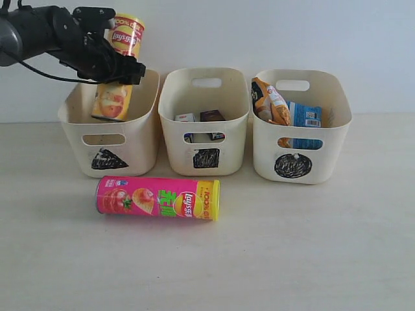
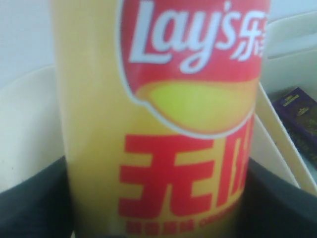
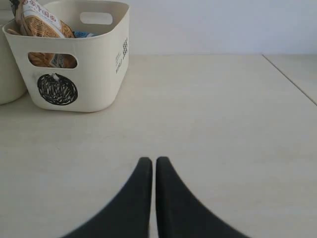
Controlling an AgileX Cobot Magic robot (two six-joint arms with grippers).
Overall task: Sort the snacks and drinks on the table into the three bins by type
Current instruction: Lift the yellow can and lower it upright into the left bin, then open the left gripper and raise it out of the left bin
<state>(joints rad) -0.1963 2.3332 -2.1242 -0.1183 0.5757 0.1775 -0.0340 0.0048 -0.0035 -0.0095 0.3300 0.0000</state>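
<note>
Over the triangle-marked bin [image 1: 139,139], the left gripper [image 1: 118,70] pinches the yellow chip tube [image 1: 113,98], which is tilted with its lower end inside. On the table [image 1: 292,246], the pink chip tube [image 1: 157,198] lies on its side before 2 bins. Well away from the circle-marked bin [image 3: 99,74], the right gripper [image 3: 154,163] has its jaws pressed together.

Plain white wall [image 1: 272,32], evenly lit

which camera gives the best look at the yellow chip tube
The exterior view: it shows the yellow chip tube top to bottom, tilted, held by the left gripper with its lower end inside the triangle bin. The left wrist view shows only its label, close and blurred. The right wrist view shows none of it.
</note>
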